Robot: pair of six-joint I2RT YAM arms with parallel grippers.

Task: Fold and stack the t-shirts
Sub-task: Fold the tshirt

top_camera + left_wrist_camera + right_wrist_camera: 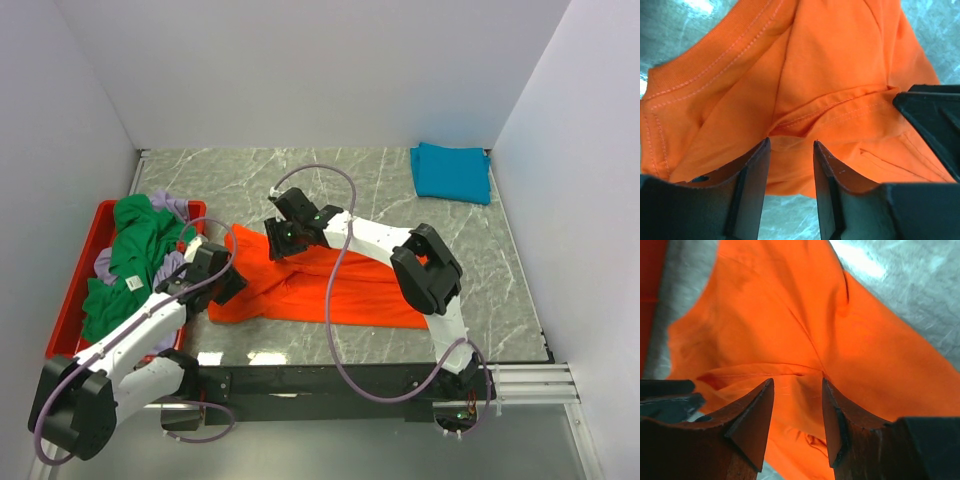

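A bright orange t-shirt (340, 285) lies spread and crumpled on the marble table, and fills both wrist views (830, 65) (780, 325). My left gripper (228, 283) (791, 142) is open at the shirt's left edge, its tips over a stitched hem fold. Just beyond it, my right gripper (278, 243) (797, 381) is open over the shirt's upper left corner, with cloth lying between its tips. A folded teal-blue t-shirt (452, 172) rests at the back right. A green t-shirt (125, 260) and a pale lavender one (175, 207) are heaped in the tray.
The shallow red tray (72, 300) stands along the left wall. White walls close in the table (380, 190) on three sides. The right arm's dark finger (932, 120) shows in the left wrist view, and the left gripper's dark body (665, 400) shows in the right wrist view.
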